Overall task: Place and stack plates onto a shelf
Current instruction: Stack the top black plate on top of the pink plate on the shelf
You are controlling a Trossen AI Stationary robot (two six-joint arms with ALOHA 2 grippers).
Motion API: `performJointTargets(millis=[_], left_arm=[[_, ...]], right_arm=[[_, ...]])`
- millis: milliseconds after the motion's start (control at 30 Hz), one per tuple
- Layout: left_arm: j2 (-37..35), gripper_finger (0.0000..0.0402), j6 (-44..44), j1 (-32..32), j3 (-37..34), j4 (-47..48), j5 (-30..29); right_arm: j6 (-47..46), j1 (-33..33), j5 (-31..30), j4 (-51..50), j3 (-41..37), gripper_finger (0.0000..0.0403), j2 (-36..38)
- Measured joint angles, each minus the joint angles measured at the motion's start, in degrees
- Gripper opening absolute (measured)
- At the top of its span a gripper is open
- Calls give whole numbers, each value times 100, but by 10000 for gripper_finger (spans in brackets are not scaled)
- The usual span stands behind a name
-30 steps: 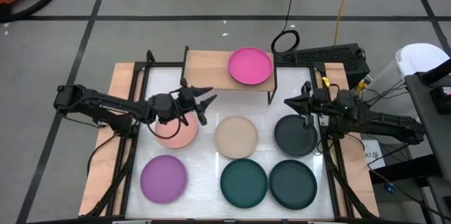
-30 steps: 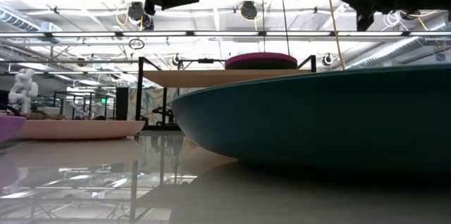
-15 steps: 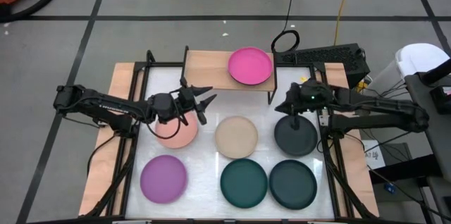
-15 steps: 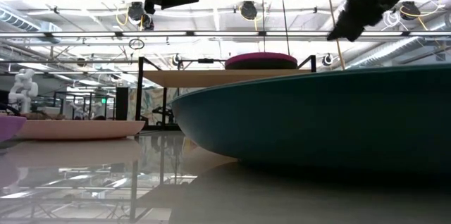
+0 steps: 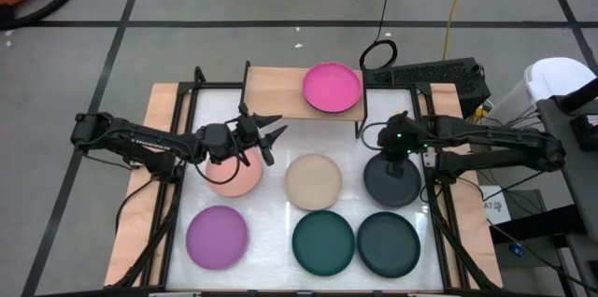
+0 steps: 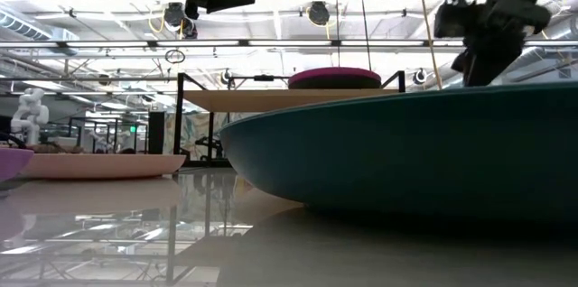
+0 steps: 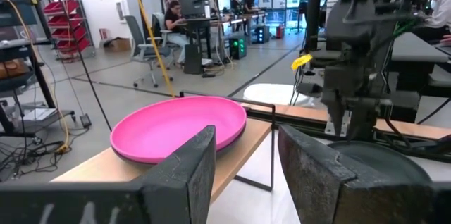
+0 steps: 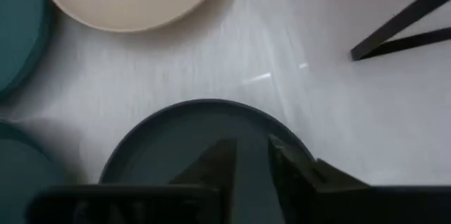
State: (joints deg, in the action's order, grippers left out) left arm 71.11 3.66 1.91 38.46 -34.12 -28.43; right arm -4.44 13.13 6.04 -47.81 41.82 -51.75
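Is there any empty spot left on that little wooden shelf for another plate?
Yes. The shelf is bare on its left half, beside the magenta plate on its right half. The white table below is crowded: six plates lie close together, with only narrow gaps. The right gripper hangs over the charcoal plate.

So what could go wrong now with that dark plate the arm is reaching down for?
The right gripper points down at the charcoal plate near its rim, jaws only narrowly apart. They might slide off the thin edge, or push the plate toward the beige plate. The shelf leg stands close by, so lifting could bump it. The magenta plate fills one end, leaving room for another plate.
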Motion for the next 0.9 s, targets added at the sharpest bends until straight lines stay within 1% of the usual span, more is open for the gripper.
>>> performJointTargets(millis=[100, 200, 333, 467, 667, 900], left_arm=[[0, 161, -38, 0, 0, 1, 1], [0, 161, -74, 0, 0, 3, 1], [0, 161, -74, 0, 0, 7, 1], [0, 161, -74, 0, 0, 11, 3], [0, 161, -55, 0, 0, 106, 3], [2, 161, -52, 0, 0, 141, 3]], right_arm=[[-44, 0, 14, 264, 0, 112, -408], [314, 0, -3, 303, -2, 151, -885], [830, 0, -15, 351, -4, 182, -1528], [1291, 0, -112, 536, -4, 191, -2050], [1720, 0, -901, 605, -7, 189, -2530], [1917, 4, -888, 594, -7, 181, -2860]])
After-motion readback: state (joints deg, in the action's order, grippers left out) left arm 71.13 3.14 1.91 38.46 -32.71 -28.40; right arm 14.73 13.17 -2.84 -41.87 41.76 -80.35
